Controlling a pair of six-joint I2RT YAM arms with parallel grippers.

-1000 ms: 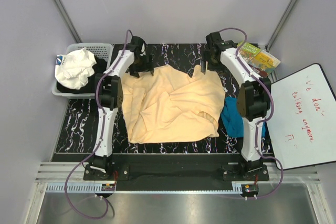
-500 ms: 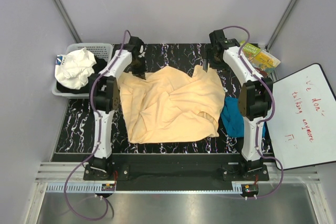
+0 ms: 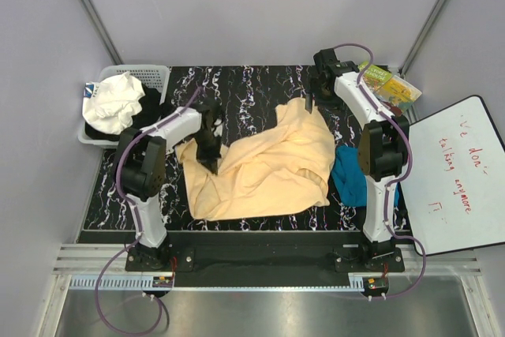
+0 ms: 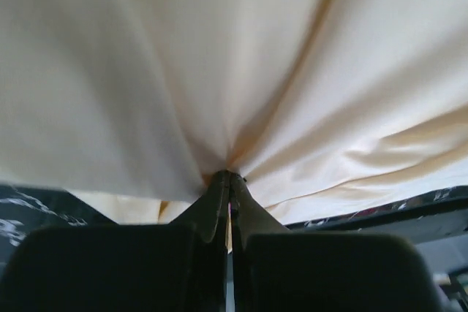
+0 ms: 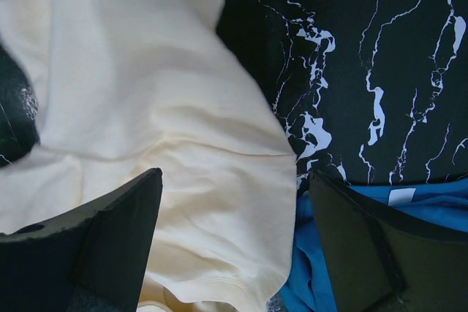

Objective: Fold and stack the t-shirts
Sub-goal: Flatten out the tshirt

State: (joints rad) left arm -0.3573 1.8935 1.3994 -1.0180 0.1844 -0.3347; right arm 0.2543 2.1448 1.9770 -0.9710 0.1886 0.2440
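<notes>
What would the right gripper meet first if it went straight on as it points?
Most likely the pale peach-yellow cloth t-shirt, whose edge lies between the fingers of the open right gripper; the black white-veined tabletop starts beside it, and depth is unclear.

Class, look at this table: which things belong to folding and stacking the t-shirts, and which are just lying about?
Belongs to the job: pale yellow t-shirt, pinched by the shut left gripper; teal-blue t-shirt beside it; open right gripper.
Just lying about: white basket holding crumpled white cloth; children's books; whiteboard with red writing.
</notes>
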